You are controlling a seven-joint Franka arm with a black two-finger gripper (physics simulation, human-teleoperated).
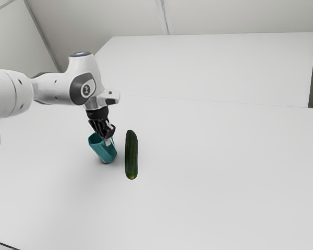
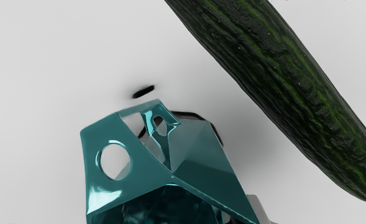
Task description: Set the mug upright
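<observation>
The mug [image 1: 105, 152] is on or just above the surface [image 1: 214, 187], directly under my gripper [image 1: 109, 139], near the cucumber [image 1: 131, 156] but apart from it. Its mouth is turned up and its base is toward the surface; I cannot tell if some lean is in it. For my fingers [image 1: 108, 141], I cannot tell if they are wide, narrow or holding the mug. I judge two stages possible: the mug wants a last bit of straightening, or it stands flat and the job is done. In both cases, the flatness of the base must be judged first, and any move must be gentle, away from the cucumber.
</observation>
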